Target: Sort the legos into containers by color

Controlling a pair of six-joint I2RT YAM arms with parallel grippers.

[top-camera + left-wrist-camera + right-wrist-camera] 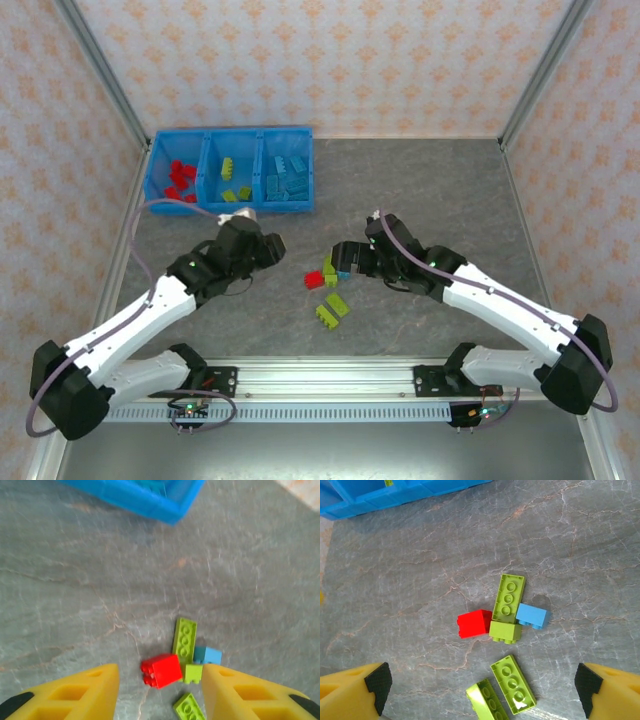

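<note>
legos [328, 285]: loose red, lime and light-blue cluster mid-worktop [430, 190] | others sorted by colour in containers [290, 206], far-left corner | left tool [160, 682]: partly open, empty, near cluster on its left-edge side | right tool [481, 685]: wide open, empty, over cluster

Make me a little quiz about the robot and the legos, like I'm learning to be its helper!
1. True or false: the right pincer is holding a brick.
2. Which colour has the most loose bricks on the table? A red, B lime green, C light blue.
3. Fill in: in the top view, the left compartment of the blue bin holds only ___ bricks.
Key: 1 false, it is open and empty. 2 B. 3 red.
</note>
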